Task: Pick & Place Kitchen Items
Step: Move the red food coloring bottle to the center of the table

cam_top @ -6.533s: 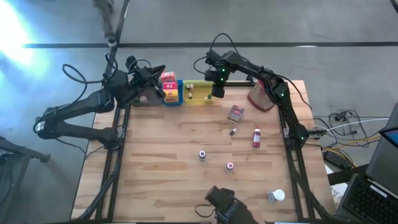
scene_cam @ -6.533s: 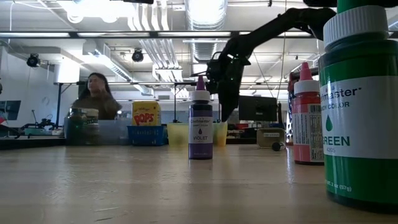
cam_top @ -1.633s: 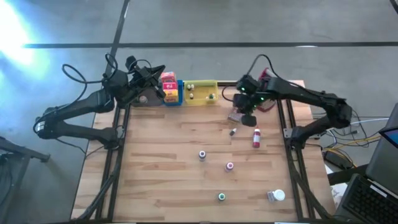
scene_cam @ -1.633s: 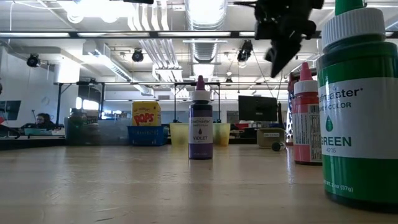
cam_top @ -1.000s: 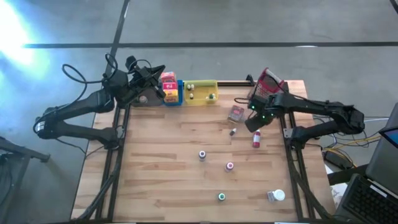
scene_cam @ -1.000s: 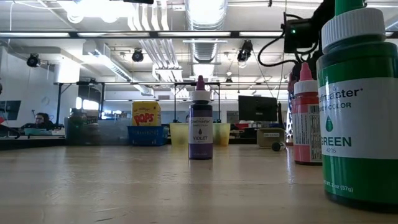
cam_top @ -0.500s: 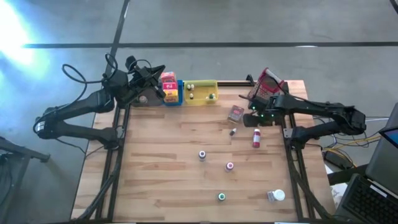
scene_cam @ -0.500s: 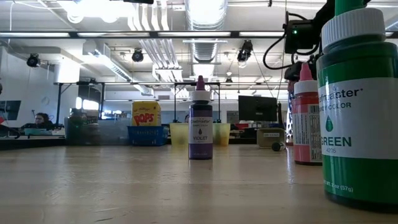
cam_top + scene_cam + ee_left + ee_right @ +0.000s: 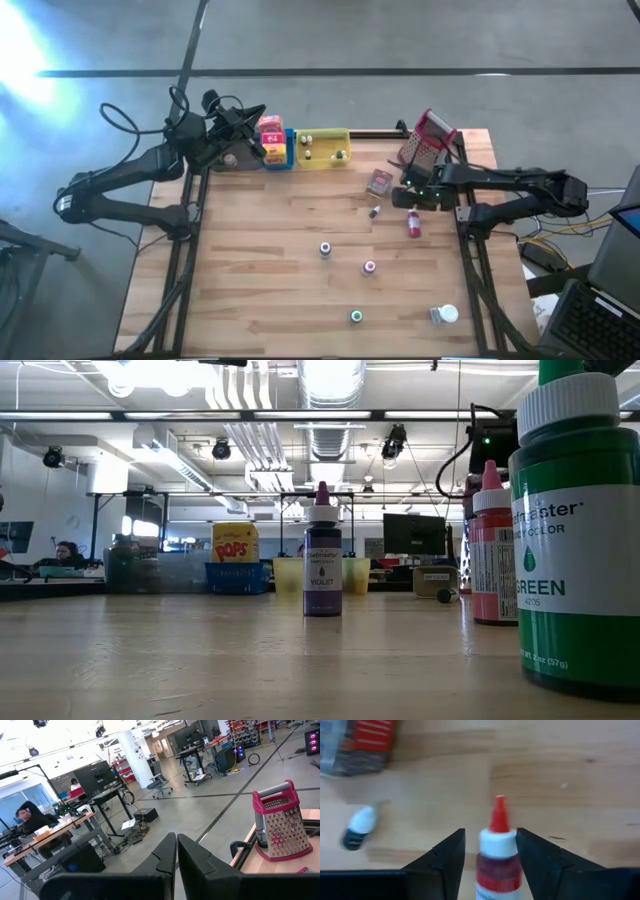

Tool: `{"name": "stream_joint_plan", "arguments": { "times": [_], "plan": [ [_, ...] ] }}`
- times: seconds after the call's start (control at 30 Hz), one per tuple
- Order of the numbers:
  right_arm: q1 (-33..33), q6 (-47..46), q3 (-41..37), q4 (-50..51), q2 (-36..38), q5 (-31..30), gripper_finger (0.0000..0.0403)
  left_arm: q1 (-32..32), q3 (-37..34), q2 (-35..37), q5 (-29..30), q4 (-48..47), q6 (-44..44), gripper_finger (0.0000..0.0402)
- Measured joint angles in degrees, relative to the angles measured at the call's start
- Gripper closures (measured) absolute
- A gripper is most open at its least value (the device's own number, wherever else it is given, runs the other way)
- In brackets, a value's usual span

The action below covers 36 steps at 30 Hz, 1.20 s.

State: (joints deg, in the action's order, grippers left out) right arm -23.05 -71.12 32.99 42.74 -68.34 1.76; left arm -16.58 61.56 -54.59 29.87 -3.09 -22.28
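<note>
The right gripper [image 9: 490,852] sits low over the table [image 9: 260,270], jaws apart on either side of the red-capped bottle [image 9: 496,851] — whether they touch it isn't clear. A small white-capped bottle [image 9: 358,827] lies nearby. The left gripper [image 9: 176,851] waits behind the trays — fingers together.

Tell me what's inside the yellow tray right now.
The yellow tray holds a few small items: three pale-topped ones near its left end and a green-capped one at its right. What they are is too small to tell; nothing covers them from above.
</note>
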Motion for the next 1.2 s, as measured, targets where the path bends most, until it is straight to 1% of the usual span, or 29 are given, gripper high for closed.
{"name": "stream_joint_plan", "arguments": {
  "times": [0.13,0.3,0.47,0.63,0.87,1.0,1.2],
  "plan": [
    [0.00,-0.70,-2.07,-0.73,0.00,0.02,0.0235,0.00,0.00,0.00,0.00,0.00,0.00,0.0380],
    [0.00,0.13,-3.44,-1.92,0.00,0.34,0.0220,0.00,0.00,0.00,0.00,0.02,-0.01,0.0380],
    [0.02,4.73,-3.75,-1.64,0.00,2.93,0.0217,0.00,0.00,0.00,0.00,0.00,0.00,0.0380],
    [0.02,7.53,-3.78,-1.67,0.00,2.98,0.0239,0.00,0.00,0.00,0.00,0.00,0.00,0.0380],
    [0.24,10.81,-3.80,-2.31,0.00,2.21,0.0289,0.00,0.00,0.00,0.00,0.00,0.00,0.0380],
    [1.52,12.05,-1.95,-4.40,-0.02,0.98,0.0294,0.00,0.00,0.00,0.00,0.02,0.00,0.0380],
    [5.02,15.18,3.81,-5.18,-0.01,-3.23,0.0277,0.00,0.00,0.00,0.00,0.00,0.00,0.0380]
  ]
}}
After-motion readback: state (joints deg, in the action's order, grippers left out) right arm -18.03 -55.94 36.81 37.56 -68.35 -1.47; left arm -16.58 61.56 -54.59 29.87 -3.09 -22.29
